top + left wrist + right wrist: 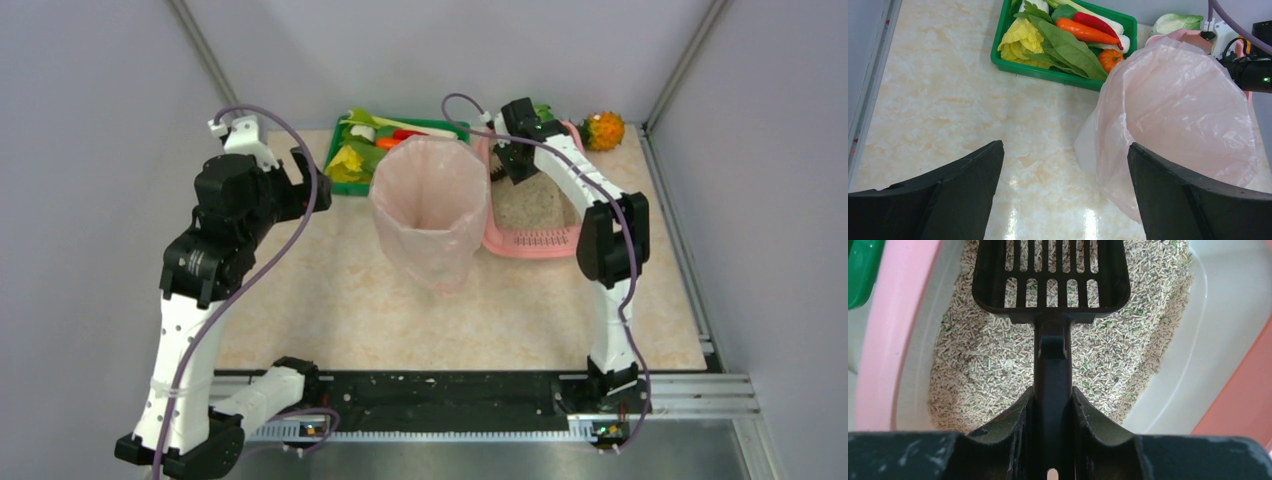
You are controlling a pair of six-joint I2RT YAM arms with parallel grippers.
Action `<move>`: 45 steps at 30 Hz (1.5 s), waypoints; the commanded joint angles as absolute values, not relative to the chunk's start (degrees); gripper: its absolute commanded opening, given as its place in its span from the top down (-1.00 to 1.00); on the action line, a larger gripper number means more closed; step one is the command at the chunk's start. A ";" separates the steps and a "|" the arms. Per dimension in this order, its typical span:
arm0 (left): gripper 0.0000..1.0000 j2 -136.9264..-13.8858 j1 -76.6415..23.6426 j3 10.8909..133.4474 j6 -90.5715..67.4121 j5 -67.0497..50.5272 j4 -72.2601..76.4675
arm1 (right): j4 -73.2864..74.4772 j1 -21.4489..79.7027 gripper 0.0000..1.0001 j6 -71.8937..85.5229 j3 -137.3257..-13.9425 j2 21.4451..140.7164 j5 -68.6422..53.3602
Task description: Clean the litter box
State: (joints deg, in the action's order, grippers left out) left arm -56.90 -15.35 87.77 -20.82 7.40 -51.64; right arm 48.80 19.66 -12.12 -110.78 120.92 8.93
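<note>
1. Underfoot, so to speak, a beige marbled table [330, 300] fills the cell, with plain grey walls [90, 150] on three sides and a black rail [450, 395] carrying both arm bases along the near edge.
2. Mid-table stands a tall bin [430, 210] lined with a translucent pink bag, its mouth open upward. It hides the near right part of what lies behind it.
3. Just right of the bin, at the far right of the table, sits the pink litter box [530, 243]. Its long axis runs near to far, with the slotted grate at the end nearest the arm bases.
4. Far left of the bin lies a green tray [1048, 75] heaped with vegetables [1068, 47].
5. A spiky orange fruit [604, 130] rests in the far right corner, beside the litter box.
6. Above the table left of the bin, the left gripper [1063, 190] hangs with jaws spread wide and nothing between them.
7. Over the box's far end, the right gripper [1053, 405] is clenched on the handle of a black scoop [1050, 270].
8. That slotted head points away from the wrist, low over the beige litter [988, 365]; I cannot tell whether it touches.
</note>
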 commanded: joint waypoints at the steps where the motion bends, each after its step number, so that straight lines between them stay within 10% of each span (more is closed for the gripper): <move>1: -0.98 -57.16 -15.12 90.08 -20.13 8.76 -51.13 | 43.29 19.06 1.00 -10.06 -114.24 124.93 9.16; 45: -0.98 -56.82 -15.12 89.21 -20.28 8.98 -50.29 | -8.08 15.50 1.00 -1.65 -71.47 102.94 0.24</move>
